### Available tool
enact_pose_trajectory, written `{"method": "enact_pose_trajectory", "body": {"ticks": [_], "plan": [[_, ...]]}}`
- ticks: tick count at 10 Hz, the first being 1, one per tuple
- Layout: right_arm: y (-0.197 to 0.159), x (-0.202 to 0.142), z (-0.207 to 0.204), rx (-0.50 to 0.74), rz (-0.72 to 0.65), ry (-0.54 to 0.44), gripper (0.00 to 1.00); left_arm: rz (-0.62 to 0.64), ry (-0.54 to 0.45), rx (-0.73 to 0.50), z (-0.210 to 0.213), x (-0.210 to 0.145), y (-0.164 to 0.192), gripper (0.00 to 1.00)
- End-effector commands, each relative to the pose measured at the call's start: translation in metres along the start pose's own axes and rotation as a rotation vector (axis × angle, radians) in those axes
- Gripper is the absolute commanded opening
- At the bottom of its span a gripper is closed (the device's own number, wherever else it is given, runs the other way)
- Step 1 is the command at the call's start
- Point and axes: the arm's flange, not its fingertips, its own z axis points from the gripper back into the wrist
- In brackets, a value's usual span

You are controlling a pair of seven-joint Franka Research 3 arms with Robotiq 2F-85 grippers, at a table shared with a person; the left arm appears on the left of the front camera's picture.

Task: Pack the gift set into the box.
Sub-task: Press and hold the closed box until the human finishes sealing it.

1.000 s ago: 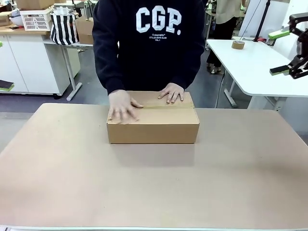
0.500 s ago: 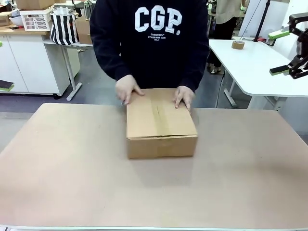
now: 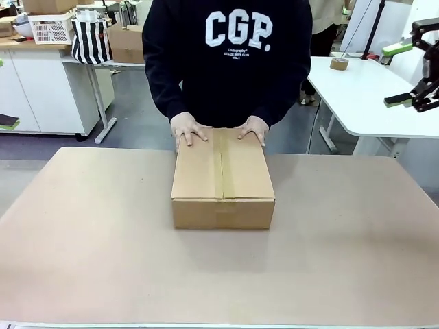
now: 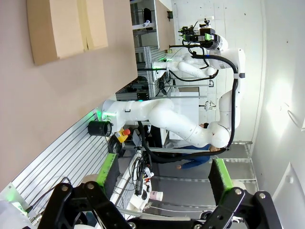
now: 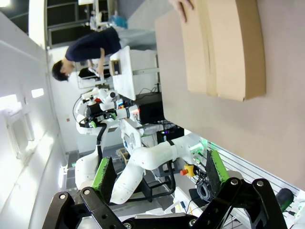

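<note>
The box [image 3: 223, 179] has been turned a quarter since a second ago. Then its long side was laid across the worktop [image 3: 82, 260] and the tape seam ran left to right. Now a short end is presented to the robot and the seam runs from near to far. Half a second ago it was caught mid-turn, askew. The person's hands have been shifted as well, from the lid to the far end. One hand [image 3: 188, 129] is laid on the far left corner and the other hand [image 3: 252, 128] on the far right corner. The right gripper [image 3: 387, 75] has not been moved in that time.

The box is closed, with its flaps flat and taped. It is placed at the middle of the worktop, squared to the edges and nearer the far side. Its far end is set close to the far edge, just in front of the person. Broad bare surface is left to the left, to the right and on the near side.

The right gripper is held high beyond the worktop's right edge, well apart from the box, with its fingers spread wide and nothing between them. In the left wrist view the left gripper [image 4: 164, 160] is likewise seen spread apart and empty, with the box far off.
</note>
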Motion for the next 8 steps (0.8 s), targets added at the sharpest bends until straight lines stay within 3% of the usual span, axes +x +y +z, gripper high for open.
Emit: {"method": "enact_pose_trajectory", "body": {"ticks": [1, 8], "plan": [[0.0042, 0.0007, -0.0006, 0.024, -0.005, -0.002, 1.0, -0.014, -0.004, -0.024, -0.0036, -0.0008, -0.0006, 1.0], [0.0042, 0.0007, -0.0006, 0.024, -0.005, -0.002, 1.0, -0.014, -0.004, -0.024, -0.0036, -0.0008, -0.0006, 1.0]]}}
